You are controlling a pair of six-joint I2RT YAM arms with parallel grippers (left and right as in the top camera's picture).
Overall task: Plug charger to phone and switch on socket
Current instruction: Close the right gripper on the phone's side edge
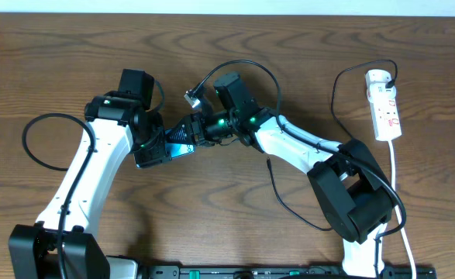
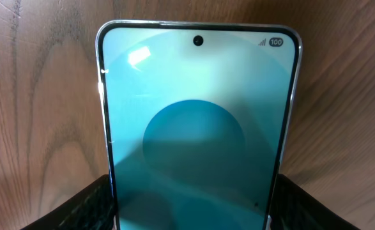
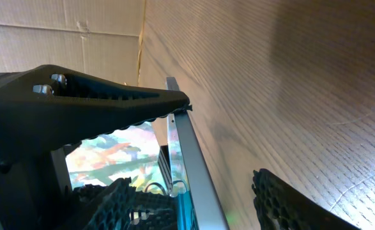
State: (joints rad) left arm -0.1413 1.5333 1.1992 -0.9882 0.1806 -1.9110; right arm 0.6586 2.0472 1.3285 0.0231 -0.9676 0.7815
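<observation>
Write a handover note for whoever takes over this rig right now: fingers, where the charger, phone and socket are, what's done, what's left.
Left gripper: fingers shut on the sides of the phone, screen lit.
Right gripper: open, one finger either side of the phone, neither touching it.
Charger: free end loose on the table, not in the phone.
Socket: far right of the table; switch positions too small to read.
Done: phone gripped.
Left: pick up the connector, plug it in, switch the socket on.
</observation>
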